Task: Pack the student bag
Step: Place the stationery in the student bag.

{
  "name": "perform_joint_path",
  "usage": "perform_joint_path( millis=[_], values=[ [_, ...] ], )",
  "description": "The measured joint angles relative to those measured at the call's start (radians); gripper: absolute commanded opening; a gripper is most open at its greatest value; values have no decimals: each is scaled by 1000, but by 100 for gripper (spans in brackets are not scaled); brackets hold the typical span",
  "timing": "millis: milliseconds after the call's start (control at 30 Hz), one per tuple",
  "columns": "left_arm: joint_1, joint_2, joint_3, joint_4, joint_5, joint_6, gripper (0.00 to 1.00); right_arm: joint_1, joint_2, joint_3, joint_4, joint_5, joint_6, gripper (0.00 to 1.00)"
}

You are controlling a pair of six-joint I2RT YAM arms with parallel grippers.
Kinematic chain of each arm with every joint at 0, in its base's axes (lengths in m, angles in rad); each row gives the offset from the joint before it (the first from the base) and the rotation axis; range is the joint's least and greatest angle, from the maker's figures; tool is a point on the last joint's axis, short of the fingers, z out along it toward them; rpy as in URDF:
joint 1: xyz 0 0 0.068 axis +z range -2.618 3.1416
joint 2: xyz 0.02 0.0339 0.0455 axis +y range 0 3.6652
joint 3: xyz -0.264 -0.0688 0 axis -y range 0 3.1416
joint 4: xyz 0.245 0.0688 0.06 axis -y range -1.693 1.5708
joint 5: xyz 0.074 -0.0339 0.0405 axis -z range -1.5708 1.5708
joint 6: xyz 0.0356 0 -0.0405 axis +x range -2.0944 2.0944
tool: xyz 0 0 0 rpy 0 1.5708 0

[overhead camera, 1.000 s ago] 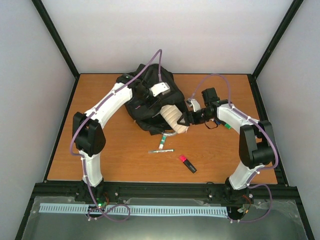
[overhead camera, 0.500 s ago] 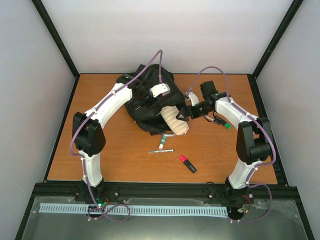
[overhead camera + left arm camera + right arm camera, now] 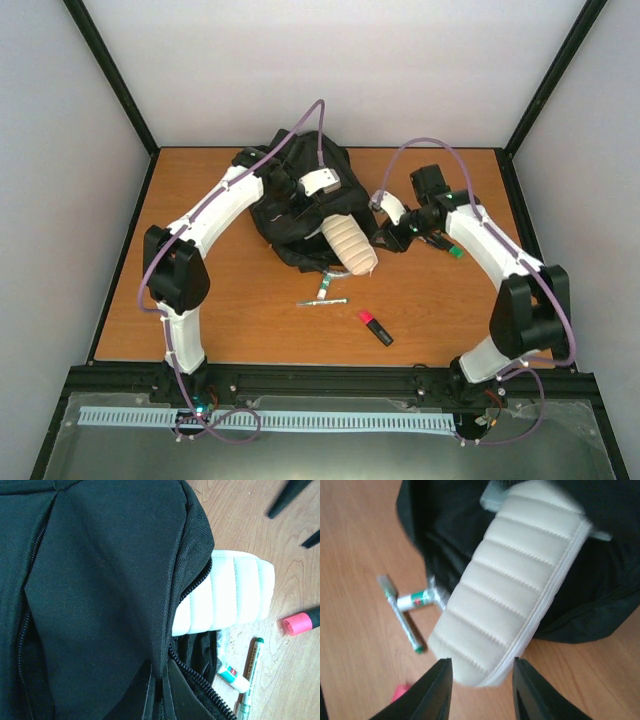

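Though half hidden under its wrist from above, left gripper [image 3: 159,692]: pinched shut on a fold of black fabric beside the zip, holding the flap up.
Student bag [image 3: 295,215]: black, soft and slumped at the far middle of the table [image 3: 200,300], mouth gaping toward the near right.
Green-capped pen [image 3: 252,662]: flat on the wood just near of the bag's mouth, with a small tube [image 3: 231,672] just beside it.
Pencil case [image 3: 349,247]: cream, ribbed, far end tucked inside the mouth, near end jutting out over the wood.
Pink highlighter [image 3: 375,327]: black-bodied, near and right of the case, apart from the bag.
Right gripper [image 3: 482,664]: pincer spread, both fingers in the air to the right of the case, clear of it.
Step in hand: by judgement, feeding the pencil case into the bag, mouth held open from the left.
Next move: probably calls for a nudge or grip on the jutting end, driven along the case's length toward the far left, past the zip teeth, with the flap kept raised; pen, tube and highlighter not yet packed.
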Motion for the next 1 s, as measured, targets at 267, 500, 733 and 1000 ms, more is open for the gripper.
perform_joint_path(
  millis=[267, 500, 733, 1000],
  values=[
    [0, 0, 0, -4, 0, 1, 1, 61, -195, -246, -18, 125, -385, 8],
    [0, 0, 6, -16, 3, 16, 1, 202, -190, -370, 58, 254, -560, 5],
    [0, 0, 11, -42, 30, 42, 1, 275, -83, -356, 202, 384, -611, 3],
    [0, 0, 11, -46, 45, 50, 1, 277, 83, -180, 325, 470, -639, 4]
  ],
)
